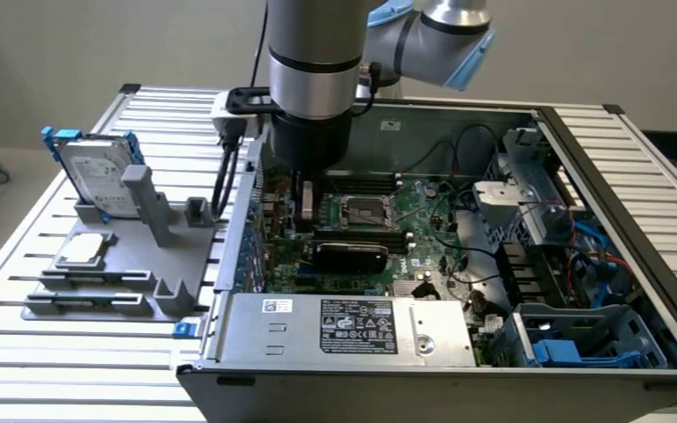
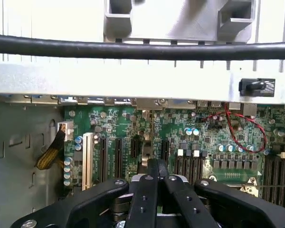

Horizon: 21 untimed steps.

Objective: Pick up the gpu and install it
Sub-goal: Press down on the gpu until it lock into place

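The black-fingered gripper (image 2: pixel 157 178) is hanging low inside the open grey metal computer case (image 1: pixel 621 238), its fingers pressed together with nothing visible between them, and it is pointing straight down at the green motherboard (image 2: pixel 180 128), probably because a vertical approach is the only one the case walls are allowing. In the exterior view the gripper (image 1: pixel 306 216) is sitting just beside the small thin gpu with a glossy black rounded cover (image 1: pixel 352 256); that card is lying among the motherboard's parts just below the gripper and toward the exterior view's right, and it is looking seated in the board rather than carried, though whether it is fully home in a slot I cannot tell. The row of long black expansion slots (image 2: pixel 118 156) is standing just ahead of the fingertips in the wrist view, which suits a card that has to go in edge-down. Well away from the gripper, outside the case toward the exterior view's left, the grey moulded parts stand (image 1: pixel 115 264) is resting on the slatted aluminium surface (image 1: pixel 33 370), keeping the silver hard drive with blue frame (image 1: pixel 94 172) upright and the small silver square processor chip (image 1: pixel 85 249) flat, each presumably held in its own seat so it is staying easy to reach.
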Each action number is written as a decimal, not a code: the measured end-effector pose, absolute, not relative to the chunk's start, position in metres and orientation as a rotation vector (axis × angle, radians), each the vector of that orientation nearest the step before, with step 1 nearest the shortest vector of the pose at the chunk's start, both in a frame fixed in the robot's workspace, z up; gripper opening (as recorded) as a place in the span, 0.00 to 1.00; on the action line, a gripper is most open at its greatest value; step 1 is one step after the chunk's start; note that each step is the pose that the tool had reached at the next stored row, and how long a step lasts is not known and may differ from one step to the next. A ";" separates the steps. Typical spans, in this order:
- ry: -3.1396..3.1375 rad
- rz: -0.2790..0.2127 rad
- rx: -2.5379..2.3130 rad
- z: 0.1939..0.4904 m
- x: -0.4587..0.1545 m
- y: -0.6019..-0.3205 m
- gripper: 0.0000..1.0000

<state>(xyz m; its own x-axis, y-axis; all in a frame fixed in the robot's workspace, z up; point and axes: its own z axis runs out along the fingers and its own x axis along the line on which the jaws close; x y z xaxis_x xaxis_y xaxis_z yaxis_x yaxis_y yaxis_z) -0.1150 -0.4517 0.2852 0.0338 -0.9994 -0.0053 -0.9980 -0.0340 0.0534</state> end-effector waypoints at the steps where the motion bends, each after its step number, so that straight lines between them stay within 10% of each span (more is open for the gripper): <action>1: -2.154 -0.061 2.233 0.285 -0.116 -0.452 0.11; 21: -2.077 -0.166 2.167 0.291 -0.127 -0.451 0.11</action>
